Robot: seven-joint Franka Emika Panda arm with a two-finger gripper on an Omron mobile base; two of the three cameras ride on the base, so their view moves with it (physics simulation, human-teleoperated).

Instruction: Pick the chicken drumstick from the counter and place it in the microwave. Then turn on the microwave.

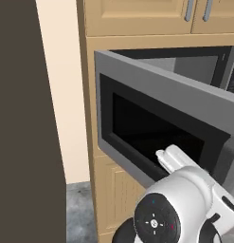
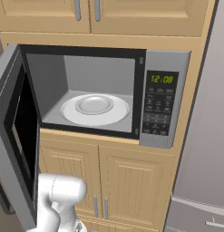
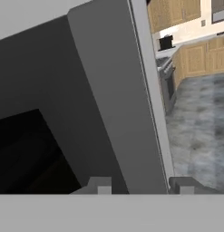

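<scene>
The microwave [image 2: 161, 108] stands open, built in under light wooden cabinets. A small round plate sits on its white round turntable [image 2: 95, 108] inside the grey cavity. The door [image 1: 151, 118] with its black window is swung out to the left. In the hand view my gripper [image 3: 141, 185] sits right at that door [image 3: 109, 90], with its two fingertips apart and the door's grey free edge running up between them. Nothing else shows between the fingers. The chicken drumstick is out of view.
A tall grey fridge [image 2: 208, 136] flanks the microwave on the right, and a dark panel [image 1: 23, 142] stands to the left. Wooden cabinet doors [image 2: 122, 181] sit below. Past the door, the hand view shows grey floor [image 3: 199, 127] and distant cabinets [image 3: 195, 59].
</scene>
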